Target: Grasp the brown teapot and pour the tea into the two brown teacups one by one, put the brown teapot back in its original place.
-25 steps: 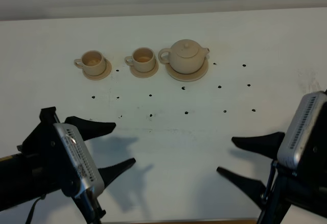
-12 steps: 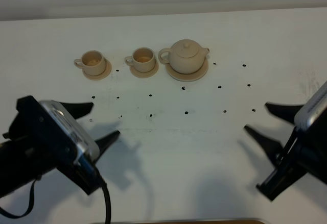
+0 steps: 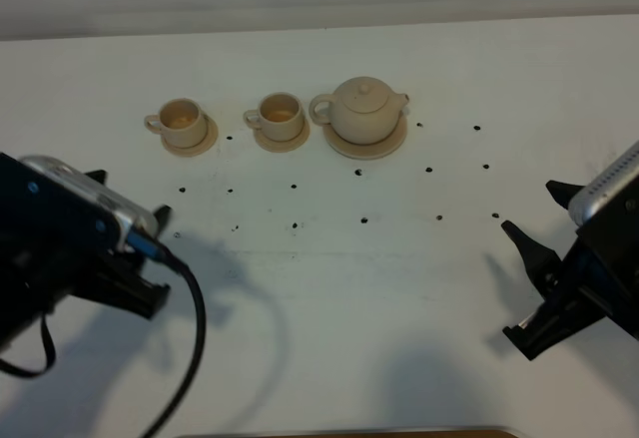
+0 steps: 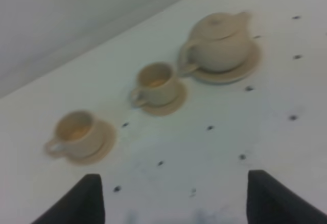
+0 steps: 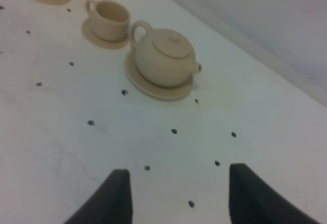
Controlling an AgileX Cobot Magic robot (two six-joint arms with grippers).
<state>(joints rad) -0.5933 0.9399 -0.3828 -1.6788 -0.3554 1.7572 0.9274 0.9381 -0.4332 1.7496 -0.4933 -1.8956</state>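
The brown teapot (image 3: 364,109) sits upright on its wide saucer (image 3: 393,141) at the back middle of the white table. To its left stand the two brown teacups, one near (image 3: 279,112) and one farther left (image 3: 182,117), each on a small saucer. My left gripper (image 4: 173,203) is open and empty, low at the front left, facing the cups (image 4: 156,83) (image 4: 76,132) and teapot (image 4: 222,43). My right gripper (image 3: 536,217) is open and empty at the front right, well short of the teapot (image 5: 166,55).
Small black dots (image 3: 363,220) mark the white tabletop (image 3: 329,288) between the tea set and the grippers. A cable (image 3: 190,328) hangs from the left arm (image 3: 70,238). A pale wall runs behind the table's far edge.
Both arms have pulled outward and back: the left gripper swung to the far left, the right one moved to the right edge. The tea set has not moved.
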